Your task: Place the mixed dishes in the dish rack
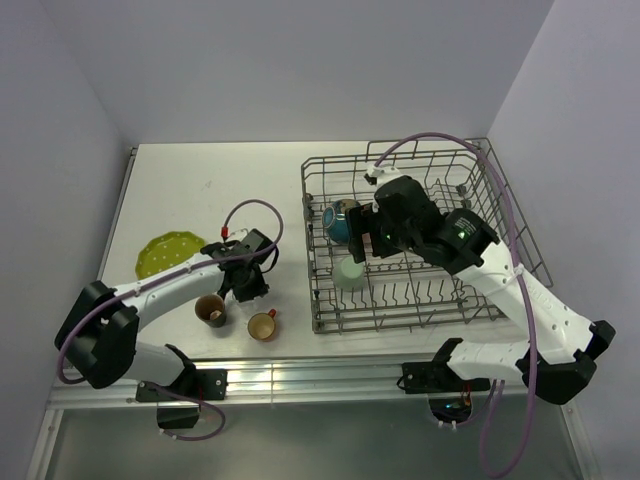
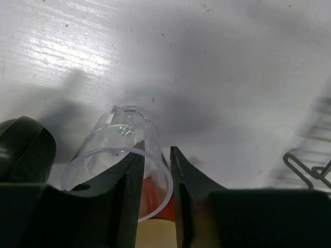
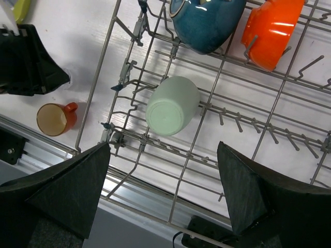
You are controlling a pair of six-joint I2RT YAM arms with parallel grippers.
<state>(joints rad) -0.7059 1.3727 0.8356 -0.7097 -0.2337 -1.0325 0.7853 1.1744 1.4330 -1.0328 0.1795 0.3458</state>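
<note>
Between the left gripper's (image 2: pixel 155 155) two dark fingers (image 2: pixel 129 181) runs the thin wall of the clear glass tumbler (image 2: pixel 119 134). One finger sits inside the rim and the other outside, and the gap is narrow, but they are still closing on that wall. The tumbler is tilted, base pointing away from the wrist; whether the base touches the white table (image 1: pixel 200 190) I cannot tell. It lies between the dark brown mug (image 1: pixel 210 310) and the small orange cup (image 1: pixel 262 325), well apart from the grey wire dish rack (image 1: pixel 420 300).

The right gripper (image 3: pixel 163 155) is spread wide and holds nothing. It hovers over the rack's near-left part, above the pale green cup (image 3: pixel 172 106) lying among the tines, with the blue-outside bowl (image 3: pixel 207 23) and the orange-red bowl (image 3: pixel 271 31) beyond. The yellow-green plate (image 1: pixel 168 253) rests on the table at far left.

Step in hand, as I judge it: grasping the tumbler. A rim pinch on smooth glass may pivot, so I would:
- lift straight up clear of the mug and cup;
- travel slowly and cross the rack's left rail high;
- move the right arm aside;
- lower the tumbler mouth-down into a free bay.
</note>
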